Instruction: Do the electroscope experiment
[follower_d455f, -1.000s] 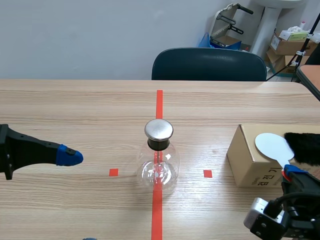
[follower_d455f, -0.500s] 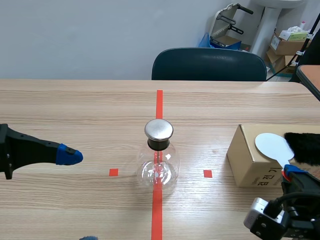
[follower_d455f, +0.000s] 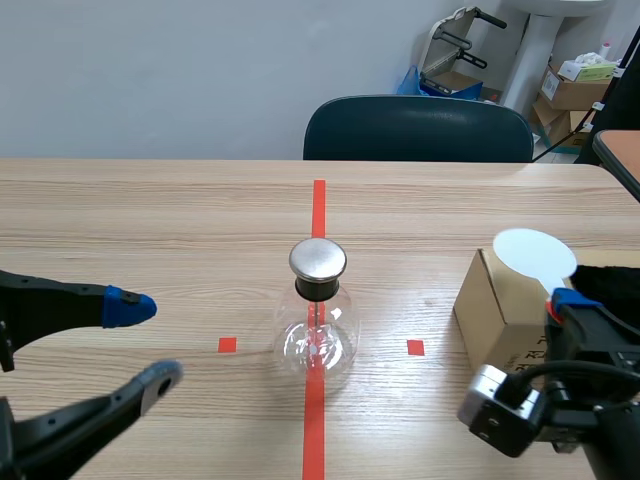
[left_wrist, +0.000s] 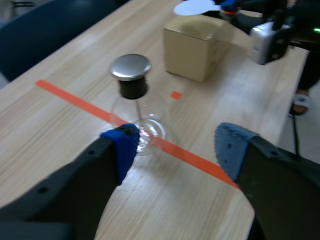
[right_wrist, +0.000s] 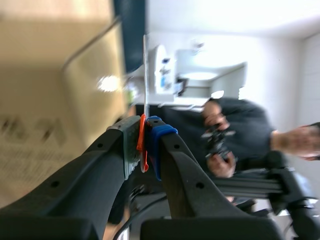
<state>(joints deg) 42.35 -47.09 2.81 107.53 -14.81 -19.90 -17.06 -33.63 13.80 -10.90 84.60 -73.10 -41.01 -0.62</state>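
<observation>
Step in hand, as we judge it: carry the white disc paddle (follower_d455f: 535, 254) from the right of the frame across to the metal cap (follower_d455f: 318, 259) of the electroscope flask (follower_d455f: 318, 318).

To do it well, we hold the paddle by its orange handle (right_wrist: 142, 142) only. We keep the disc face off the cardboard box (follower_d455f: 500, 305) beneath it. We approach the cap slowly from above with the disc level. The flask is glass with a heavy top, so a sideways knock could probably tip it. We come down on the cap and do not sweep in.

Right gripper (follower_d455f: 568, 303), lower right of the scene view: the fingers are closed tight on the paddle handle. In the right wrist view the handle is pinched edge-on between the pads, and the thin disc rises ahead of the gripper (right_wrist: 145, 135).

Left gripper (follower_d455f: 145, 342), lower left: the fingers are about half shut, still closing, and hold nothing. In the left wrist view the flask stands just ahead of the gripper (left_wrist: 176, 146), nearer its blue pad (left_wrist: 122, 145). We see no contact.

The flask stands at frame centre on the red tape line, with the box well apart to its right.
</observation>
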